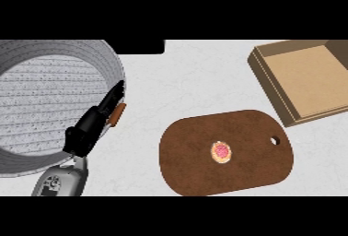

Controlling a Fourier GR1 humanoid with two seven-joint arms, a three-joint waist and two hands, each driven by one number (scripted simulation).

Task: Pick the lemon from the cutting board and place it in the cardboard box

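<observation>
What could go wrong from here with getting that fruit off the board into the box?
The small fruit on the cutting board could roll when touched. The left hand sits by the grey basket, far from the board. The cardboard box is partly cut off at the view's edge, so placement may be hard to judge.

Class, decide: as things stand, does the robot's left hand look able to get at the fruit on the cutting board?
Probably yes: bare counter lies between the left hand and the cutting board, and nothing covers the fruit.
</observation>
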